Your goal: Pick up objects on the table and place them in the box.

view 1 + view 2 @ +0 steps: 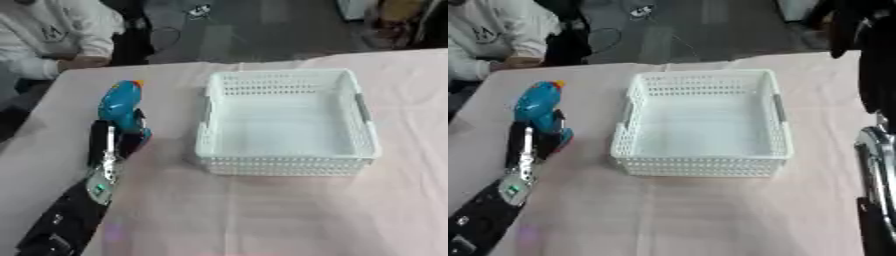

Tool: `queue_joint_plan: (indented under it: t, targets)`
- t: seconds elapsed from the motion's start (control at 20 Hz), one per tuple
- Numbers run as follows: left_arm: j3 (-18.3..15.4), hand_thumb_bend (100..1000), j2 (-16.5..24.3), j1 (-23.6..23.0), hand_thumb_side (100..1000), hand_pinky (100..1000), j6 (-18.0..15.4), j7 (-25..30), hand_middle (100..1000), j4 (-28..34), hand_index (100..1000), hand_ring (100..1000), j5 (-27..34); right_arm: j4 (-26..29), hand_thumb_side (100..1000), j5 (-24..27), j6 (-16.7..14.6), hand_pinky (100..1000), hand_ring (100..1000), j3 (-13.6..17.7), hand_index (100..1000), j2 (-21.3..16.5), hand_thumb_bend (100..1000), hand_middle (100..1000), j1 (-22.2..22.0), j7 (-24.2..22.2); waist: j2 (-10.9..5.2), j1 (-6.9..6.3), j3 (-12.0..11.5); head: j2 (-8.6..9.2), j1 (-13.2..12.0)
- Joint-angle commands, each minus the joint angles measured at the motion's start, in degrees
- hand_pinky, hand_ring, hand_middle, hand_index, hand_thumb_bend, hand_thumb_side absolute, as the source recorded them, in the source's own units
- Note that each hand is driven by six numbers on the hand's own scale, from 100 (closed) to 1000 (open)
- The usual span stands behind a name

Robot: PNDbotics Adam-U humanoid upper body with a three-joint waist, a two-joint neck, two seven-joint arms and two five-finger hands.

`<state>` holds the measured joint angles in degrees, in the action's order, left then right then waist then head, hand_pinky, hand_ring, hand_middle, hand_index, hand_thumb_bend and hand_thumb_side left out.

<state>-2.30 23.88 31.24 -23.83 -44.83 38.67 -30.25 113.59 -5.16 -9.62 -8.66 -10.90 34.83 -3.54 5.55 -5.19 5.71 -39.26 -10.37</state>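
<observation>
Left eye view: your left hand [112, 142] at 9 o'clock, fingers curled round blue toy [121, 102]. White basket [289, 159] sits empty at centre. Right hand's fingers: can't tell.

Plastic pieces on a cloth-covered bench.
The bench [289, 215] wears a pale pink cloth, matt, with soft creases. The box [287, 165] looks like white plastic, its walls pierced with rows of small holes, its floor smooth. The blue toy [120, 102] is smooth, slightly glossy plastic with an orange tip. The left hand [109, 142] is matt black with silvery metal-looking parts.
</observation>
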Motion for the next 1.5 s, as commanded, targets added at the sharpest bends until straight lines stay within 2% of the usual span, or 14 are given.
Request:
queue_joint_plan:
  t: [0.05,0.2,0.3,0.4,0.5,0.7,0.95,1.2,1.35,1.4,1.45,1.5]
  targets:
    - [0.04,111,1.62,1.00,676,100,-3.74,-2.32,100,2.82,399,100,1.75,1.00,1000,0.20,0.02,414,181,-0.02,584,0.23,100,258,1.26,-0.09,-0.64,0.11,-0.12,0.81,-0.43]
    - [0.58,104,2.46,1.12,677,100,-6.17,-2.91,100,8.75,393,100,2.60,0.98,1000,0.19,0.04,414,180,-0.02,584,0.05,100,257,1.19,-0.14,-0.64,0.14,-0.28,0.59,-0.49]
    - [1.22,100,3.31,1.26,679,100,-6.47,-2.04,100,13.52,388,100,2.88,0.96,1000,0.18,0.04,415,180,-0.02,584,-0.03,100,257,1.14,-0.19,-0.67,0.12,-0.36,0.53,-0.46]
    - [2.26,106,4.30,1.69,691,100,-5.90,-0.16,100,18.52,385,100,2.81,0.95,1000,0.18,0.04,415,180,-0.06,584,-0.10,100,257,1.10,-0.25,-0.74,0.08,-0.39,0.43,-0.36]
    - [3.70,160,5.34,2.42,796,100,-4.69,2.70,100,23.44,382,100,2.64,0.94,1000,0.19,0.04,415,181,-0.13,584,-0.11,100,258,1.06,-0.34,-0.85,0.02,-0.36,0.27,-0.41]
    - [6.68,171,6.84,4.42,803,100,-2.63,9.05,100,29.40,379,100,2.79,0.99,1000,0.20,0.06,414,182,-0.24,583,0.08,100,259,1.02,-0.48,-1.09,-0.15,-0.06,0.23,-0.47]
    - [9.78,186,7.64,7.19,810,100,-2.16,16.12,100,31.45,378,100,3.84,1.00,1000,0.17,0.02,414,184,-0.40,583,0.49,100,260,1.12,-0.75,-1.19,-0.37,0.51,0.82,0.20]
    - [13.00,208,7.20,9.30,823,100,-4.42,25.35,100,29.86,382,100,2.44,1.00,1000,0.23,0.00,415,183,-0.62,583,0.81,100,260,1.28,-1.03,-1.10,-0.49,1.01,1.37,0.87]
    - [13.80,209,6.38,9.67,838,100,-6.50,29.66,100,28.65,394,100,3.30,1.00,1000,0.24,-0.01,415,183,-0.61,583,0.94,100,260,1.35,-1.12,-1.03,-0.51,1.16,1.49,1.02]
    - [14.13,208,6.15,9.66,880,100,-7.14,30.98,151,28.25,443,100,3.72,1.00,1000,0.25,-0.02,415,183,-0.62,583,0.97,100,260,1.38,-1.14,-1.01,-0.52,1.23,1.56,1.08]
    - [14.54,224,5.99,9.61,936,202,-7.94,32.80,328,27.76,554,237,4.16,1.00,1000,0.25,0.00,415,183,-0.64,583,1.01,100,260,1.39,-1.18,-1.00,-0.55,1.29,1.64,1.13]
    - [15.04,441,6.09,9.51,1000,687,-8.58,35.31,728,27.29,861,686,3.99,1.00,1000,0.24,0.01,415,183,-0.67,583,1.03,100,260,1.42,-1.22,-0.98,-0.58,1.34,1.74,1.19]
